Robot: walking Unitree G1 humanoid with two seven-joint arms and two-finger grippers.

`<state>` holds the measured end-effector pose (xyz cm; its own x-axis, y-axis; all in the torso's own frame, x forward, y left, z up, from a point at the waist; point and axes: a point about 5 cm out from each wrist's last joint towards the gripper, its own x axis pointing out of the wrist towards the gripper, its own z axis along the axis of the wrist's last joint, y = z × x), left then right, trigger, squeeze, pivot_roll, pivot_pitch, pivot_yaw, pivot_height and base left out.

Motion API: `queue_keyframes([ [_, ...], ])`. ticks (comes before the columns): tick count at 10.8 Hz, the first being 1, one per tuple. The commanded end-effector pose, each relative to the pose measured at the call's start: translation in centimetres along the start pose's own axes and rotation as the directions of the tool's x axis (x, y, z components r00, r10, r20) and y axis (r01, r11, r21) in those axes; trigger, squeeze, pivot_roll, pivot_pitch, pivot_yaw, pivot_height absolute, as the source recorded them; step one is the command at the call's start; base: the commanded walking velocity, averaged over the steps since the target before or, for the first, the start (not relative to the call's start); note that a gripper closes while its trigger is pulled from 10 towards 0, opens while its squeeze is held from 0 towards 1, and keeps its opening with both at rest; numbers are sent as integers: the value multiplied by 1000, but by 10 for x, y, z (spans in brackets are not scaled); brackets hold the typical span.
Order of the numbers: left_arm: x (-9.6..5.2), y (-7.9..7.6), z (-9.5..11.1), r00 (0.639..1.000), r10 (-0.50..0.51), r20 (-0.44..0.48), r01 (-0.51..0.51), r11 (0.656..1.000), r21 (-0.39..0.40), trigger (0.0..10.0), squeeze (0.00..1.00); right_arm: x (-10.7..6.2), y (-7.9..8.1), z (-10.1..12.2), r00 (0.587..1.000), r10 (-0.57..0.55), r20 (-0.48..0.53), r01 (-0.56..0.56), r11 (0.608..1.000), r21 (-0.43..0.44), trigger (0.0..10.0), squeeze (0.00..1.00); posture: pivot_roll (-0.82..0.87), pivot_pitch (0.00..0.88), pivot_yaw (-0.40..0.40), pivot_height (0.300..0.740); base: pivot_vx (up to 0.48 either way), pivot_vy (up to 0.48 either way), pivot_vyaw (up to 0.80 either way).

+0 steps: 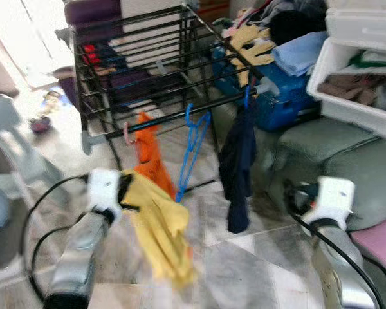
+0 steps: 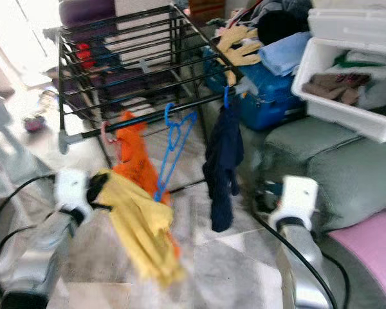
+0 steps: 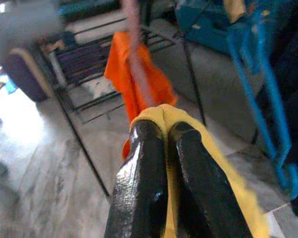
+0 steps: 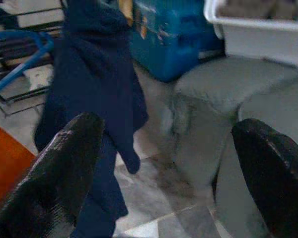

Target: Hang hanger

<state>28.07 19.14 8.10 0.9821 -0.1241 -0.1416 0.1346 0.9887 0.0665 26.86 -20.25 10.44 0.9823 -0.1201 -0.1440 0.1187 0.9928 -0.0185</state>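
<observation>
Writing, labels: none legible.
Left pincer point(image 3: 166, 163): arm raised forward, fingers clamped together on a yellow garment point(image 1: 159, 232) below the black drying rack point(image 1: 141, 64).
Right pincer point(image 4: 169, 178): arm raised, fingers spread wide, holding nothing, near the grey sofa point(image 1: 334, 161).
Rack's front rail: orange garment point(image 1: 151, 158), empty blue hanger point(image 1: 194, 145), navy garment point(image 1: 238, 167).

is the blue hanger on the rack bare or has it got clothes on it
Bare. The blue hanger hangs empty from the rack's front bar, between orange and navy garments.

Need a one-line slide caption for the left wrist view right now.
Left gripper shut on a yellow garment, facing the orange garment on the drying rack.
</observation>
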Motion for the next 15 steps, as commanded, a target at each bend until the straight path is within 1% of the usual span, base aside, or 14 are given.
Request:
queue_keyframes([
  [1, -7, 12, 6, 996, 71, 44, -72, 997, 10, 10000, 0, 7, 15, 3, 998, 70, 0, -70, 998, 0, 10000, 0, -150, 0, 25, 740, 0, 0, 0],
  [3, -20, 16, 4, 990, 131, 55, -132, 991, 13, 10000, 0, 15, 28, 9, 991, 136, 12, -136, 991, 7, 10000, 0, -105, 0, -15, 740, 0, 0, 0],
  [4, -22, 17, 6, 988, 139, 61, -140, 990, 22, 10000, 0, 15, 35, 7, 987, 161, 10, -161, 987, 1, 10000, 0, -104, 0, -10, 740, 0, 0, 0],
  [6, -17, 15, 9, 991, 115, 62, -117, 993, 18, 10000, 0, 16, 34, 8, 987, 159, 20, -159, 987, -5, 10000, 0, -118, 0, 12, 740, 0, 0, 0],
  [7, -8, 11, 14, 994, 82, 65, -83, 996, 15, 10000, 0, 16, 30, 10, 991, 132, 31, -132, 991, -7, 10000, 0, -136, 0, 32, 740, 0, 0, 0],
  [9, 2, 5, 15, 997, 44, 65, -45, 999, 13, 10000, 0, 13, 25, 10, 993, 110, 34, -110, 994, -7, 10000, 0, -177, 0, 53, 740, 0, 0, 0],
  [11, 10, -4, 18, 998, 7, 70, -7, 1000, 11, 10000, 0, 9, 21, 7, 995, 101, 27, -101, 995, -12, 10000, 0, -191, 0, 66, 740, 0, 0, 0],
  [13, 10, -5, 18, 998, -7, 70, 6, 1000, 15, 10000, 0, 10, 20, 5, 995, 100, 19, -100, 995, -10, 10000, 0, -180, 0, 62, 740, 0, 0, 0],
  [15, 9, -3, 18, 997, -5, 71, 4, 1000, 18, 10000, 0, 12, 25, 3, 993, 119, 9, -119, 993, -11, 10000, 0, -170, 0, 54, 740, 0, 0, 0],
])
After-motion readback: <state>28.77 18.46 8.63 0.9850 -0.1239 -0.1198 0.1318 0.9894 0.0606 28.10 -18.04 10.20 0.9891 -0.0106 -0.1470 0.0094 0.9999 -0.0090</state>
